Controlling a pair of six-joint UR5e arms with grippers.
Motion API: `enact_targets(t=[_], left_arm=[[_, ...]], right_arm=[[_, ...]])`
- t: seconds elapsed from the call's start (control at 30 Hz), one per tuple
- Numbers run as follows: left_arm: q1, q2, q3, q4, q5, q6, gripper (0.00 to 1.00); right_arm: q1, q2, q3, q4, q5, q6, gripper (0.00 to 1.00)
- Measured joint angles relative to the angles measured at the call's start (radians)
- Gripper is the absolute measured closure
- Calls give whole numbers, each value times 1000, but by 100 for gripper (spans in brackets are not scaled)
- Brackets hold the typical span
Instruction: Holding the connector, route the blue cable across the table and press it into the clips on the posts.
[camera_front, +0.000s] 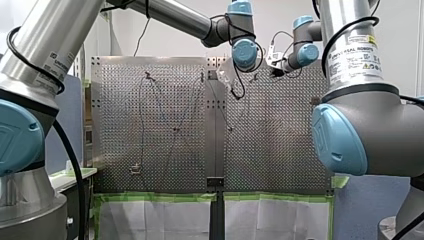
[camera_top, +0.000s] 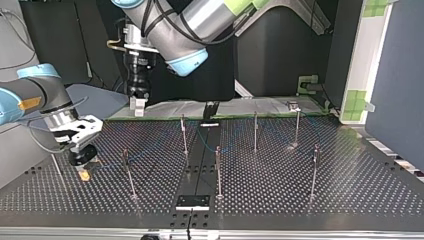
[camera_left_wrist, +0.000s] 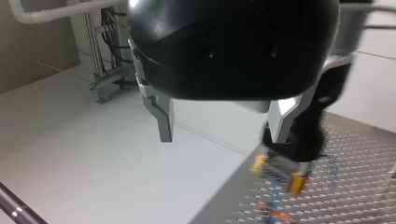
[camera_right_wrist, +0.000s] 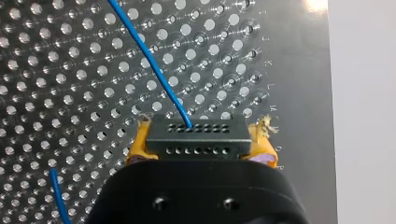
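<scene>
Yellow-padded right gripper (camera_right_wrist: 201, 140), held above the table (camera_right_wrist: 56, 84), clamps the connector (camera_right_wrist: 196, 128) — blue cable (camera_right_wrist: 149, 60) leaves ahead; left gripper (camera_left_wrist: 223, 123) agape.

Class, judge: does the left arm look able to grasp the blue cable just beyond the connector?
Probably yes: my left gripper hangs open and empty near my right gripper, which is shut on the connector; the blue cable runs out over bare table.

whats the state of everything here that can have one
left gripper: open, holding nothing
right gripper: shut on the connector
connector: clamped between the yellow pads
blue cable: runs from the connector across the table; clipped or not, cannot tell
posts: upright
</scene>
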Motion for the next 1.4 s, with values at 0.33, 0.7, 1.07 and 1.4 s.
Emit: enact_targets(t=[0.33, 0.7, 1.07, 1.4], left_arm=[[-87, -19, -87, 87, -87, -87, 0], [-184, 75, -184, 184, -184, -184, 0], [-173, 49, -280, 280, -213, -272, 0], [-89, 49, -364, 365, -131, -238, 0]], right_arm=[[0, 0, 0, 0, 0, -1, 100], [0, 1, 0, 0, 0, -2, 100], [1, 0, 0, 1, 0, -4, 100], [-2, 0, 0, 1, 0, -4, 100]])
